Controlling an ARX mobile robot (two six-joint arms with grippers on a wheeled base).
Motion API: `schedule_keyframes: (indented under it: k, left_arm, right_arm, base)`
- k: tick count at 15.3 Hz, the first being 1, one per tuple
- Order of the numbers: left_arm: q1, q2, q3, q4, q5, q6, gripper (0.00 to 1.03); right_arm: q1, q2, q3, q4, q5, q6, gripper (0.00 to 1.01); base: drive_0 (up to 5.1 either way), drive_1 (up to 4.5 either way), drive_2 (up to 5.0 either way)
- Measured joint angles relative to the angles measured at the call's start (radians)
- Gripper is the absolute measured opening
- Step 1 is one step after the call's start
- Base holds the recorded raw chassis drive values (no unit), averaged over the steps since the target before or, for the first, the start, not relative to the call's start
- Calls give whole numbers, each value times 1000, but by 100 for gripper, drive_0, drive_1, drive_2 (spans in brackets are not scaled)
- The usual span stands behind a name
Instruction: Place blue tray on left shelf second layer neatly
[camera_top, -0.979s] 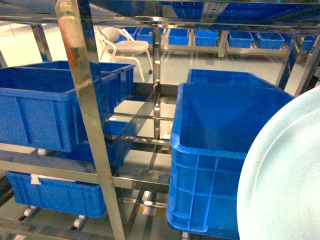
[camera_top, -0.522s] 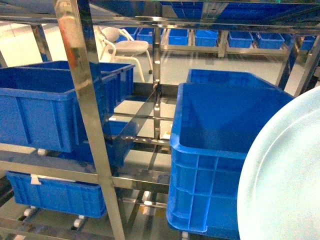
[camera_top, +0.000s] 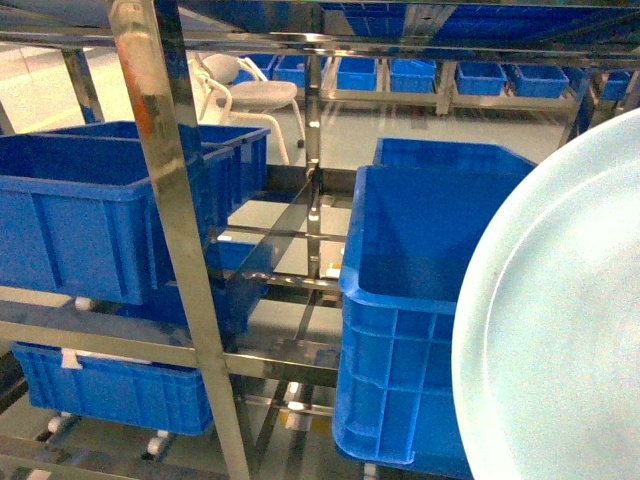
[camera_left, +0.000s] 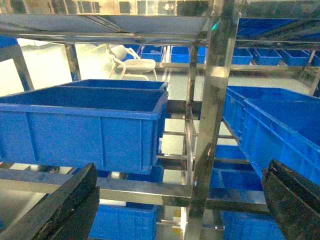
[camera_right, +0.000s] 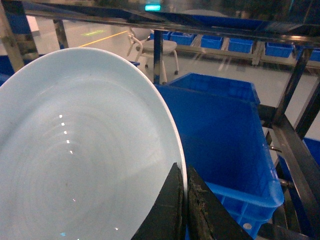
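One blue tray (camera_top: 560, 330) fills head view's right, tilted up before a blue crate (camera_top: 420, 300). Left wrist: left hand (camera_left: 175, 205) spread wide, holding nothing, facing steel rack (camera_left: 212, 100). Right wrist: right hand (camera_right: 183, 200) pinched onto tray rim.

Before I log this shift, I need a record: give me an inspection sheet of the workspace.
Surface: steel rack, rollers on the lower level.
Job's things: blue tray held tilted, off the rack.
Clutter: blue crates on the rack levels.
Grippers: right gripper shut on the tray's rim; left gripper open, empty.
Cables: nothing seen.
Surroundings: white chair, more crates along the far wall.
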Motion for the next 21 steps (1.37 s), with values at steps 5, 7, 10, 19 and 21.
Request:
schedule_keyframes:
  k: [5, 7, 10, 19, 21]
  left_arm:
    - [0, 0, 0, 0, 0, 0, 98]
    - [0, 0, 0, 0, 0, 0, 98]
    - [0, 0, 0, 0, 1, 0, 98]
    - [0, 0, 0, 0, 1, 0, 98]
    - [0, 0, 0, 0, 1, 0, 98]
  right_arm:
    - [-26, 433, 81, 356, -10, 4, 2]
    - [-37, 610, 116, 477, -10, 4, 2]
    - [-85, 867, 215, 623, -8, 1, 2]
    - [-150, 1181, 381, 727, 11, -8, 2]
    - [-150, 1190, 388, 729, 12, -8, 2]
  base:
    - [0, 0, 0]
    - [0, 0, 0]
    - [0, 0, 0]
    - [0, 0, 0]
    - [0, 0, 0]
